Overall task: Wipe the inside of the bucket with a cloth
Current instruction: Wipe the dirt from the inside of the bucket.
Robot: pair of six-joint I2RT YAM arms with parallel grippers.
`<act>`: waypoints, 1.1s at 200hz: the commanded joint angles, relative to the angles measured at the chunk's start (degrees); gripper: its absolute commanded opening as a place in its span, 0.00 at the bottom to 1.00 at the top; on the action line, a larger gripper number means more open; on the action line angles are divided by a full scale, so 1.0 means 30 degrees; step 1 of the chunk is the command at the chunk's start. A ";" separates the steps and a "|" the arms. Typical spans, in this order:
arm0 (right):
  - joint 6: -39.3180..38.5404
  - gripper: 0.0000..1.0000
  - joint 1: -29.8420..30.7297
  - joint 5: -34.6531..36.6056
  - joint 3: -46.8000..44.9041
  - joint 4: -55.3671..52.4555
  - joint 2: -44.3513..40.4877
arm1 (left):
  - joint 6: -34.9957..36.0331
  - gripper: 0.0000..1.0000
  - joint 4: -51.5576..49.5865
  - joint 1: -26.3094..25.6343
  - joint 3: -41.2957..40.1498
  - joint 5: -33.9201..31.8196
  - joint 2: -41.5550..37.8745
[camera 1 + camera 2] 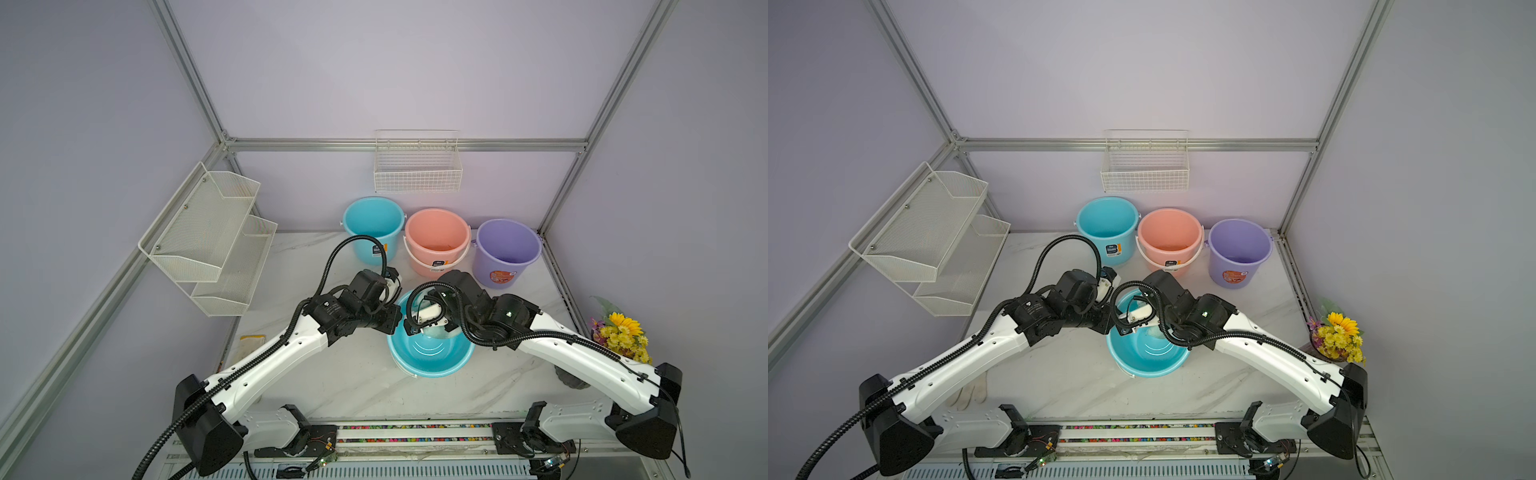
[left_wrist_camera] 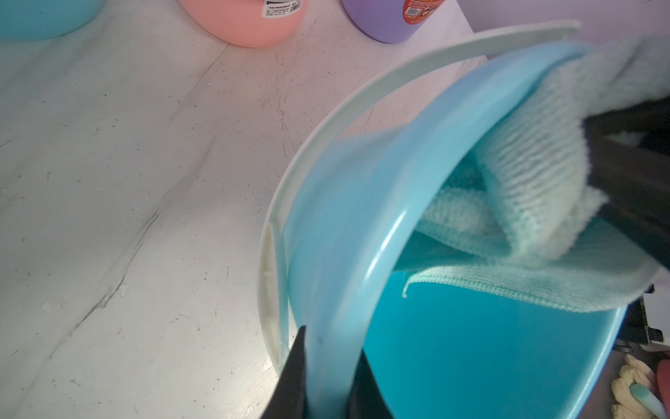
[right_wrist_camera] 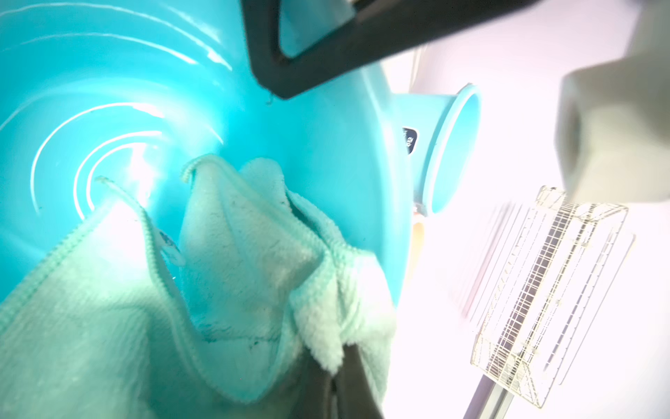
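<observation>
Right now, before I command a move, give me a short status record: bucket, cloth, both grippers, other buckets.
bucket: teal, nearest the robot, standing upright
cloth: mint-green, bunched inside the bucket against its wall
left gripper: shut on the bucket rim
right gripper: shut on the cloth, reaching into the bucket
others: blue bucket, pink bucket, purple bucket, upright in a row behind
</observation>
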 commanded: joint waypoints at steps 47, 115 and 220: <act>0.3220 0.00 -0.0169 -0.1537 0.1410 -0.8433 -0.0755 | -0.0001 0.00 0.0554 -0.0189 0.0752 0.0785 -0.0869; 0.5904 0.00 -0.0074 -0.8759 0.1014 -1.0409 -0.0554 | -0.0023 0.00 0.0505 -0.0178 0.0960 0.0733 -0.0859; 0.7856 0.00 0.0927 -1.4531 -0.0225 -0.1644 0.1352 | -0.0007 0.00 0.0401 -0.0167 0.1192 0.0811 -0.0623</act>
